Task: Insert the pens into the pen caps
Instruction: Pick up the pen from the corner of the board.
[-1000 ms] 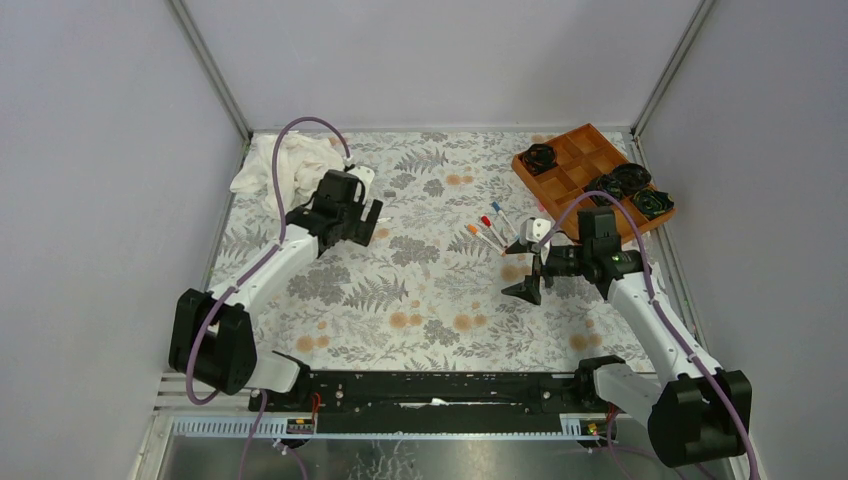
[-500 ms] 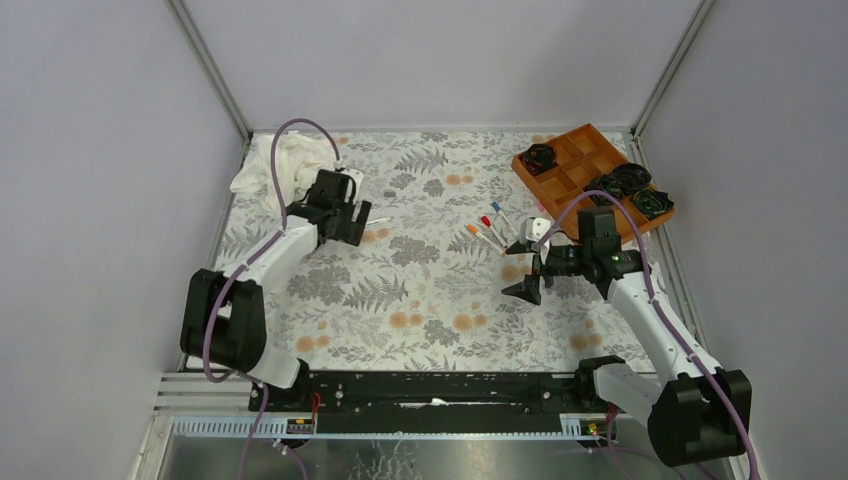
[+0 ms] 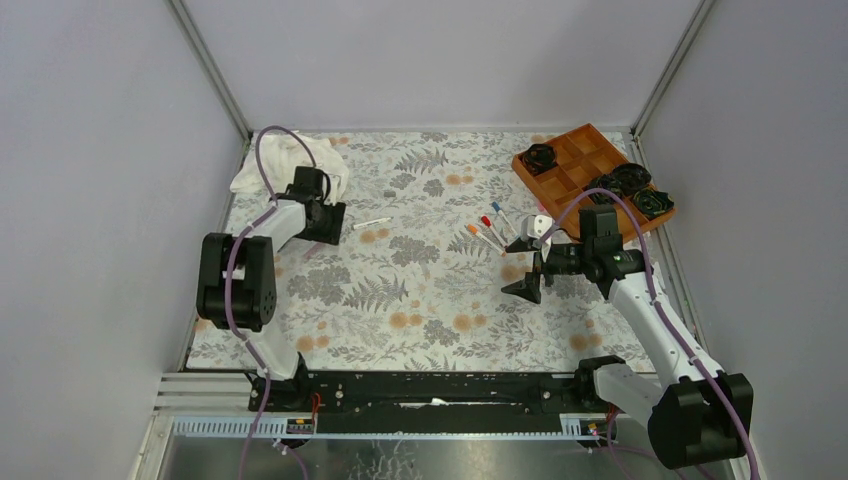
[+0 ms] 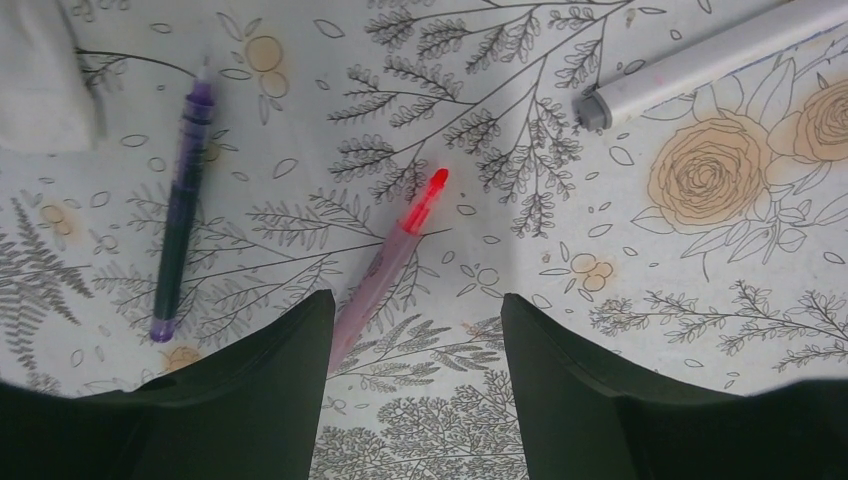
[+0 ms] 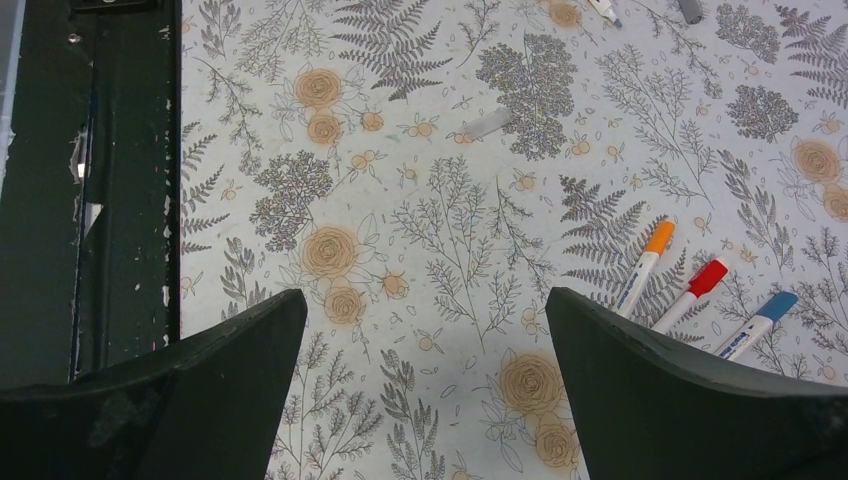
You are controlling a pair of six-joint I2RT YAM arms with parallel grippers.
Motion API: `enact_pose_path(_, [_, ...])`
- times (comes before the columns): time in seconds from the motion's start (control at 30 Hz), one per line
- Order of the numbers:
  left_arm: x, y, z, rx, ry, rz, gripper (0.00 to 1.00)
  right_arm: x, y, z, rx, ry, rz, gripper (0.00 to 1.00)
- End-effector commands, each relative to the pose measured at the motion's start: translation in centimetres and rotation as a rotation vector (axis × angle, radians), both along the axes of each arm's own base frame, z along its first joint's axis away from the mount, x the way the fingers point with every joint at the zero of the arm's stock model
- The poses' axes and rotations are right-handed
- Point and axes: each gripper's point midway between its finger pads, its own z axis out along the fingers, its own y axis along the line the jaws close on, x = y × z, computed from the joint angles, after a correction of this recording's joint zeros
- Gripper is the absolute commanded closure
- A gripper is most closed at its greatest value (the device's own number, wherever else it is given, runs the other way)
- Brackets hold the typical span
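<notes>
Desk: flat matte sheet printed with ferns and roses.
Cloth: white, soft, crumpled, in the far-left corner.
Right claw: spread wide and empty, held near three capped pens with white barrels and orange, red and blue caps.
Left claw: jaws apart, nothing gripped, set astride the tail of the red pen. This is a slim translucent barrel lying flat beside a purple pen, near the cloth.
Step judged: pick-up of the red pen.
Next move: closure square across the smooth round barrel, which may roll.
Translucent piece noted mid-desk; possibly a cap, not certain.
</notes>
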Motion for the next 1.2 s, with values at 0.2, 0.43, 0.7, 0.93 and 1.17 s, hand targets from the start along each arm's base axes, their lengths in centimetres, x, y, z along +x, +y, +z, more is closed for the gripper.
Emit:
enact_pose_path(0.2, [0.3, 0.2, -0.7, -0.013, 0.033, -0.019, 0.31, 0.0, 0.4, 1.7, 0.038, -0.016, 0.023, 0.0])
enact_pose_path(0.43, [0.1, 0.0, -1.4, -0.038, 0.06, -0.022, 0.34, -0.1, 0.4, 1.6, 0.041, -0.008, 0.027, 0.0])
enact_pose_path(0.7, [-0.1, 0.0, -2.2, -0.066, 0.097, -0.015, 0.43, -0.3, 0.5, 1.7, 0.047, 0.0, 0.039, 0.01])
enact_pose_path(0.93, [-0.6, 0.2, -3.3, -0.059, 0.142, -0.003, 0.63, -0.6, 0.6, 1.9, 0.051, -0.006, 0.055, 0.01])
enact_pose_path(1.17, [-1.2, -0.7, -3.1, -0.091, 0.16, -0.006, 1.0, -1.0, 0.7, 2.5, 0.066, -0.008, 0.067, 0.01])
